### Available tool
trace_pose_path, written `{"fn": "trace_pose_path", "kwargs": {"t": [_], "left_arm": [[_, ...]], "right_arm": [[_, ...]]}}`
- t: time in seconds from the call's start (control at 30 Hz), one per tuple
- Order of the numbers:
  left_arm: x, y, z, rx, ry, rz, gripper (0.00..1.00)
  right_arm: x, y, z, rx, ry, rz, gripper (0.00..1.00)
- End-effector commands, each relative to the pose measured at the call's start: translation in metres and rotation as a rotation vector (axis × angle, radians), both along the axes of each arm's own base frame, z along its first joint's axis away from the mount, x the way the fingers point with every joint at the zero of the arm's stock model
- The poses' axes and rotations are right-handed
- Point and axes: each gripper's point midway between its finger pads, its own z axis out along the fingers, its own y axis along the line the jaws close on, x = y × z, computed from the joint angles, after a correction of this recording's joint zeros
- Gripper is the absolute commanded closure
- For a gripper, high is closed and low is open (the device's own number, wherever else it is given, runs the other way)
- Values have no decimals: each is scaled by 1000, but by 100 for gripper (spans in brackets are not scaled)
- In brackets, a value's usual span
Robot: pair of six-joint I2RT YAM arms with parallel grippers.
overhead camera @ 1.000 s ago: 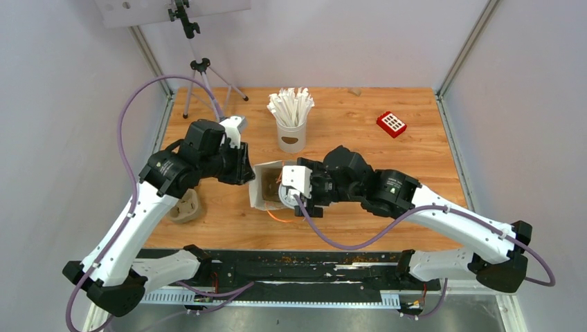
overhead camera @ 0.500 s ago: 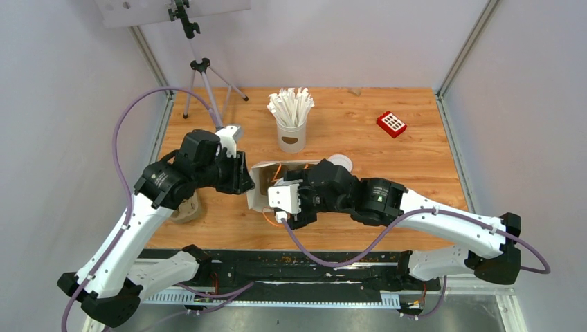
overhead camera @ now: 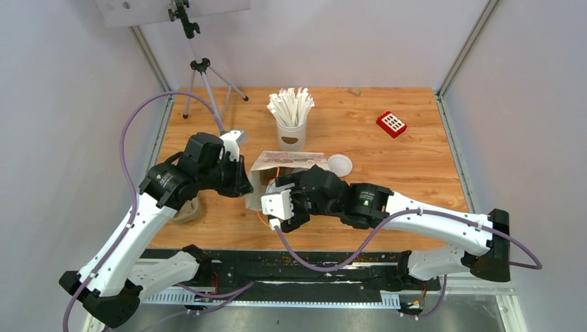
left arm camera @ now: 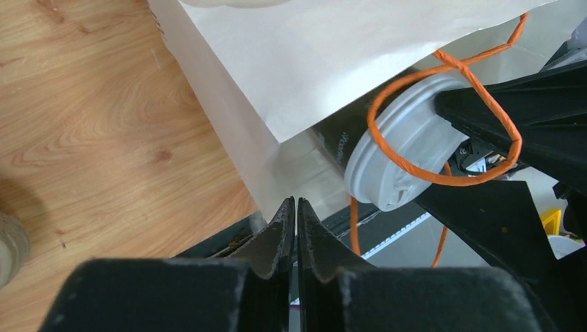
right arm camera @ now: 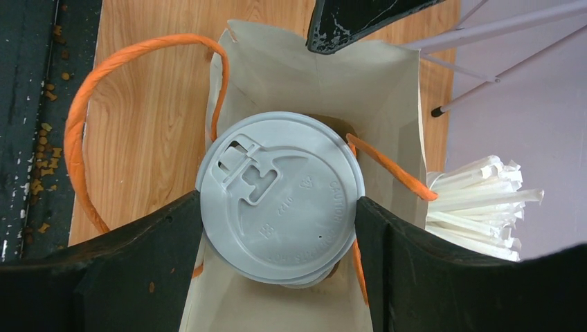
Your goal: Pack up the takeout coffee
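A white paper bag (overhead camera: 287,160) with orange handles (right arm camera: 138,48) stands on the table, its mouth upwards. My right gripper (right arm camera: 279,202) is shut on a dark coffee cup with a white lid (right arm camera: 280,207), held at the bag's mouth (right arm camera: 311,76). In the left wrist view the same lid (left arm camera: 408,149) pokes out under the bag's wall (left arm camera: 311,55), ringed by an orange handle (left arm camera: 443,176). My left gripper (left arm camera: 296,202) is beside the bag's edge, jaws nearly together; from above it (overhead camera: 244,185) sits at the bag's left side. A second white lid shows behind the right arm.
A white cup of paper-wrapped sticks (overhead camera: 291,131) stands just behind the bag. A beige pulp carrier (overhead camera: 185,209) lies under the left arm. A red block (overhead camera: 392,124) sits at the back right, a tripod (overhead camera: 201,76) at the back left. A black rail (overhead camera: 291,263) runs along the near edge.
My right gripper moved left and nearer with its cup, uncovering the second lid. The bag's back wall folded over so that its outer side shows. My left jaws closed beside the bag.
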Motion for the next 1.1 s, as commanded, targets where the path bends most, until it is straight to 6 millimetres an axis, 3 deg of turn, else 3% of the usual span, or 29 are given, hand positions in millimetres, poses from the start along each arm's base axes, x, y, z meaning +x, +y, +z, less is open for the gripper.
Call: {"fn": "trace_pose_path", "kwargs": {"t": [0.0, 0.13, 0.33, 0.53, 0.7, 1.07], "left_arm": [[0, -5, 6, -42, -34, -22, 92], [0, -8, 7, -57, -31, -35, 100], [0, -9, 11, -64, -34, -31, 99], [6, 12, 13, 27, -63, 42, 68], [14, 25, 17, 89, -103, 81, 62], [24, 20, -2, 86, -119, 49, 52]], "right_arm": [[4, 19, 13, 59, -63, 45, 24], [2, 28, 14, 62, -64, 81, 24], [3, 25, 13, 71, -68, 64, 24], [6, 6, 12, 53, -77, 8, 24], [5, -1, 5, 29, -63, -2, 23], [4, -5, 2, 29, -62, -7, 23]]}}
